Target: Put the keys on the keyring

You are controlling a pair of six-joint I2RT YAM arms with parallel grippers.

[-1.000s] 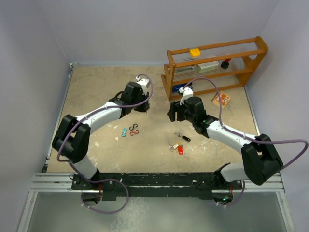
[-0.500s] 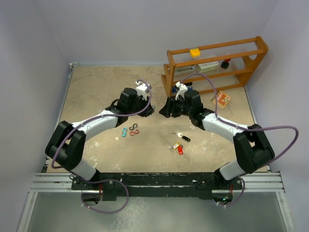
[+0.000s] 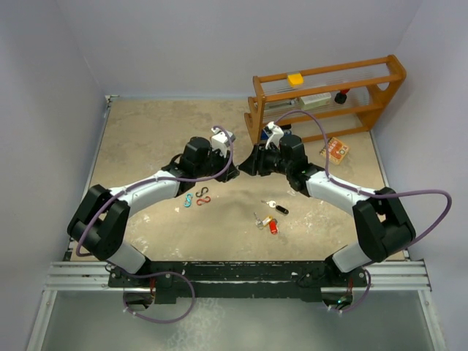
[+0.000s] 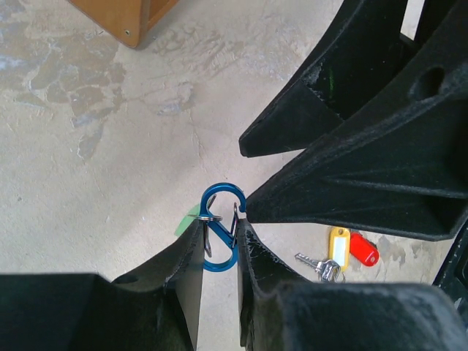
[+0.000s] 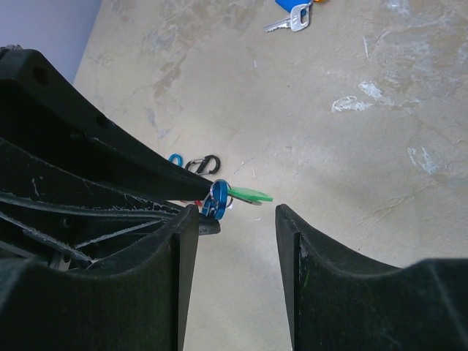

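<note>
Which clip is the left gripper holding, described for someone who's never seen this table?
In front of the wooden rack, the left gripper meets the right gripper. It pinches a blue clip carrying a green key tag; the other clips lie loose beside the left arm.

Robot laboratory cell: mottled beige tabletop [image 3: 146,131] boxed by plain lilac walls [image 3: 44,88]; wooden rack [image 3: 254,117] just beyond the right pincer [image 3: 245,166]; aluminium mounting rail [image 3: 73,274] well in front of it; two cabled arms [image 3: 153,186].
</note>
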